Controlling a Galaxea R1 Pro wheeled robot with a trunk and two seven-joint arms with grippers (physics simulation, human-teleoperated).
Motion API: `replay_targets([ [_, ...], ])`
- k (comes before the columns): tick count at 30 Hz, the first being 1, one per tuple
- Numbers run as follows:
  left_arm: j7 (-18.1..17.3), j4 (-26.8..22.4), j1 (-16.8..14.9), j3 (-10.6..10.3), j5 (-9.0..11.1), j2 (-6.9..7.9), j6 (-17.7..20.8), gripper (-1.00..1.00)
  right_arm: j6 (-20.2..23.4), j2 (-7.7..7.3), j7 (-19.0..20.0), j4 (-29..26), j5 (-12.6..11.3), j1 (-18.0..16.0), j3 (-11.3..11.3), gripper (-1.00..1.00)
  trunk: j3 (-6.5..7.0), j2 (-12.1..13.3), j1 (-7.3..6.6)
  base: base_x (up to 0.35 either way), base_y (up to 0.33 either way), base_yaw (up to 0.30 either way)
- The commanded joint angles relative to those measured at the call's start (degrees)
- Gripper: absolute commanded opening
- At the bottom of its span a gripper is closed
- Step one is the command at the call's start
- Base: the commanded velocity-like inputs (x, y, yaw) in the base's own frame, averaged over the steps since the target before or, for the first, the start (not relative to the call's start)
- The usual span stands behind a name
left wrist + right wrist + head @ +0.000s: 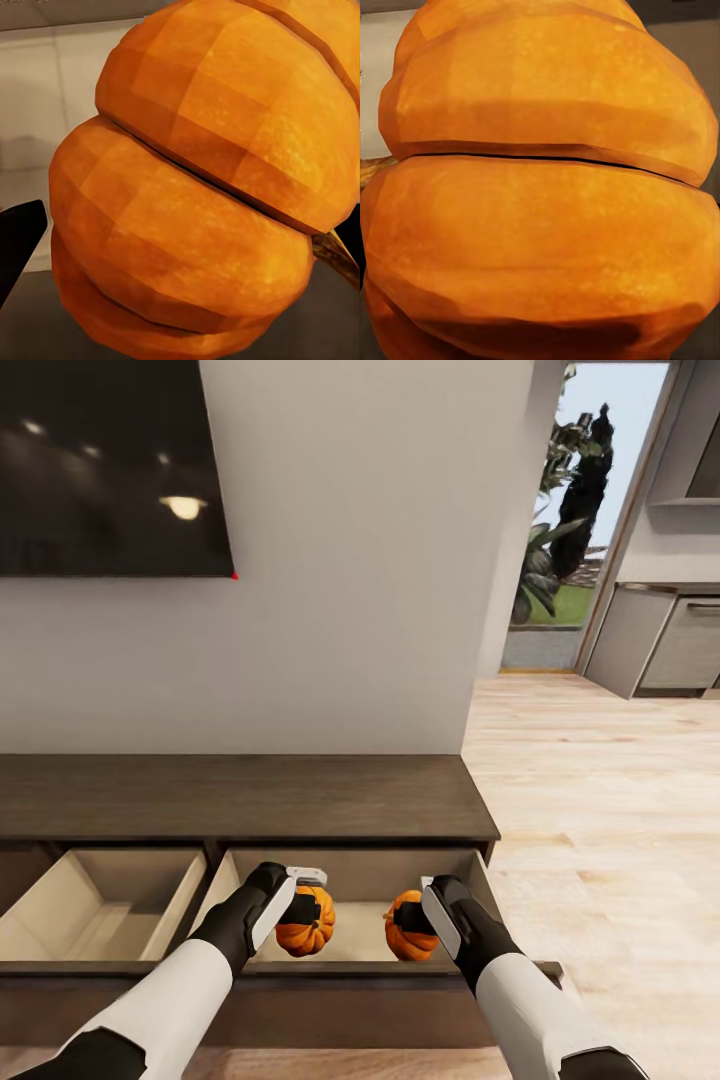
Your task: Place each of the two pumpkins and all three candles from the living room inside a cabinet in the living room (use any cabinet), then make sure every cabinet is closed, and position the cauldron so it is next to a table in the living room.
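Your left hand (303, 908) is pinched on one pumpkin (307, 925) and your right hand (422, 920) is pinched on the other pumpkin (409, 927); both hang over the right-hand open drawer (360, 880) of the cabinet (240, 797). From the head view you see the two pumpkins side by side but apart, each just inside its own hand, with the drawer's pale floor beneath them. A second open drawer (95, 905) lies off to the outer side of your left hand. Close up, the left wrist view shows the ribbed orange skin (202, 187) and a bit of brown stem (336, 255) at the edge. Your right wrist view gives two broad orange ribs (547, 202).
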Motion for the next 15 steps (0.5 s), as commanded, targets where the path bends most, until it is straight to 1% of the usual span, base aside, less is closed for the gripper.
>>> replay_targets([
  [1,0.6,-0.1,0.0,-0.3,0.5,0.04,0.2,-1.00,0.1,0.00,-0.6,-0.1,-0.6,0.0,0.1,-1.00,-0.06,0.0,0.00,0.155,0.000,0.000],
  [4,0.6,-0.1,0.0,-0.3,0.5,0.04,0.2,-1.00,0.1,0.00,-0.6,-0.1,-0.6,0.0,0.1,-1.00,-0.06,0.0,0.00,0.124,0.000,0.000],
  [10,0.6,-0.1,0.0,-0.5,0.5,0.04,0.2,-1.00,0.2,0.00,-0.6,0.0,-0.6,0.0,0.1,-1.00,-0.06,0.0,0.00,0.040,0.000,0.000],
  [15,0.6,-0.1,0.0,-0.8,0.5,0.04,0.2,-1.00,0.2,0.00,-0.6,0.0,-0.6,0.0,0.1,-1.00,-0.06,0.0,0.00,0.162,0.000,0.000],
])
